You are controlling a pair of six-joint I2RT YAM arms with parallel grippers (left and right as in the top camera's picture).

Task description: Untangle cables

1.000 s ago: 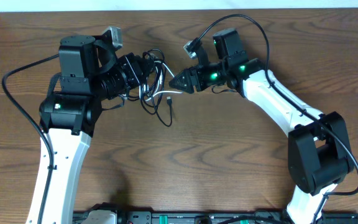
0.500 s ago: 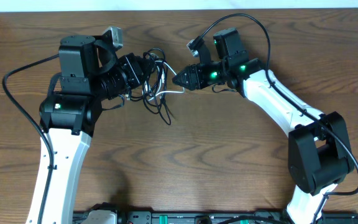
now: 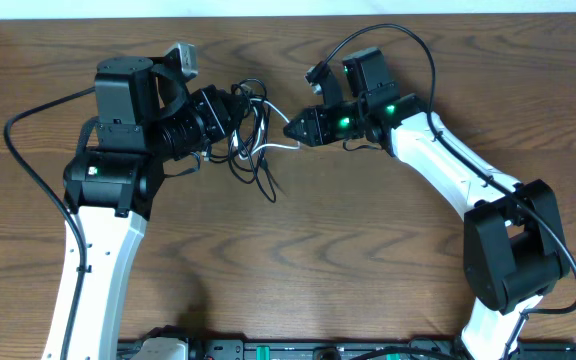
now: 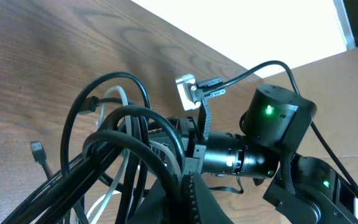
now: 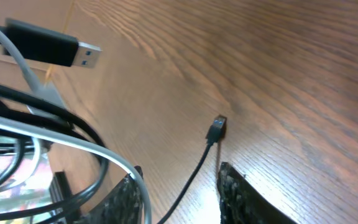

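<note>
Rightward slightly, the right claw (image 3: 290, 129) has been shifted with the white cable (image 3: 278, 148) strung to its tip (grip not determinable), the left claw (image 3: 240, 115) clamped on the black cable (image 3: 264, 175) loops above the surface (image 3: 348, 250); pulling-apart judged in hand, wider separation needed next; no writing legible.

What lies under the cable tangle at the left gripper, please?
Bare table shows around it, and the black cable drops from the left gripper to a small plug by the wood. The table directly beneath is hidden by the tangle, white cable included.
</note>
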